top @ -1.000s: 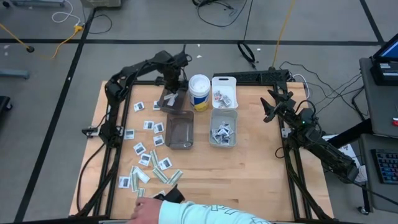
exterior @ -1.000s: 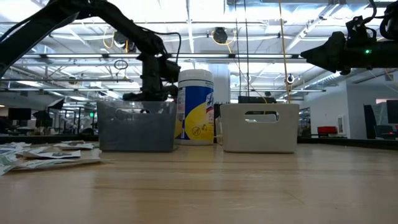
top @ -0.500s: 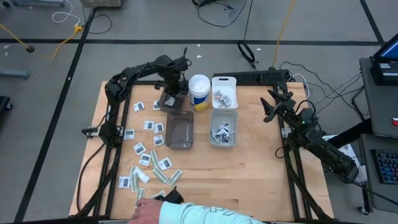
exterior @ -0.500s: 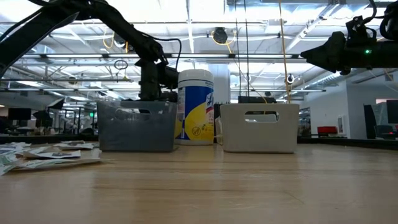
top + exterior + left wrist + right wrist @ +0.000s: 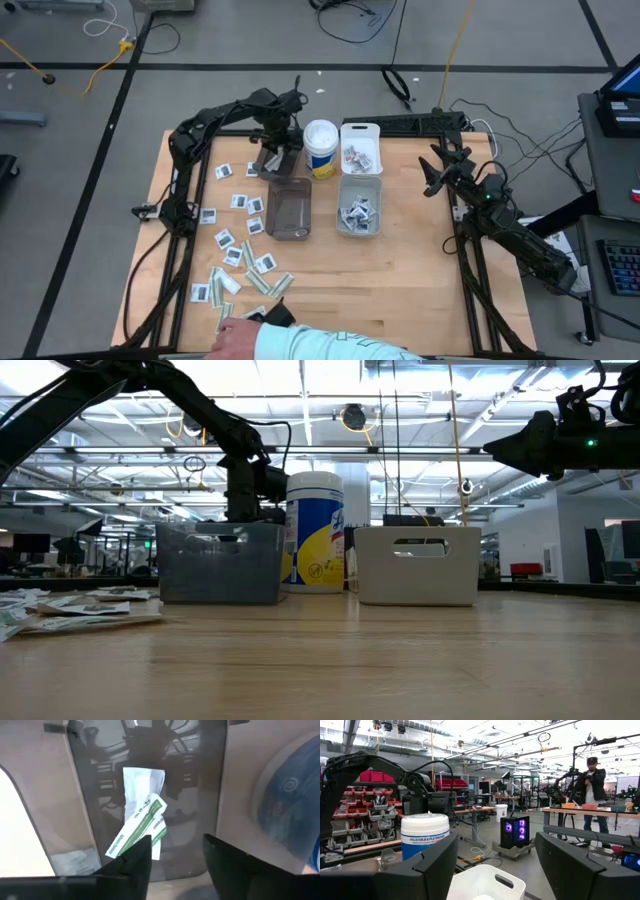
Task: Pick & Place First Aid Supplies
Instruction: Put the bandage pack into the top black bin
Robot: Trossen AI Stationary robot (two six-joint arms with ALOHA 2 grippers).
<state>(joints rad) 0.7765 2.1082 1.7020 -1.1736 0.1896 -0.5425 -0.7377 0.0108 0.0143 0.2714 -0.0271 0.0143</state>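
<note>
- The left pincer (image 5: 172,851) has just opened; a green-striped strip packet (image 5: 137,827) drops into the smoky bin (image 5: 272,160), upper middle.
- The right pincer (image 5: 432,172) waits wide open.

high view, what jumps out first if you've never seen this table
The scatter of small first aid packets over the table's left part, beside a smoky bin. Behind that bin, the left hand hangs open over another smoky bin, green-striped strips lying inside. A white wipes canister stands between the bin rows; the right hand waits open, far right.
</note>
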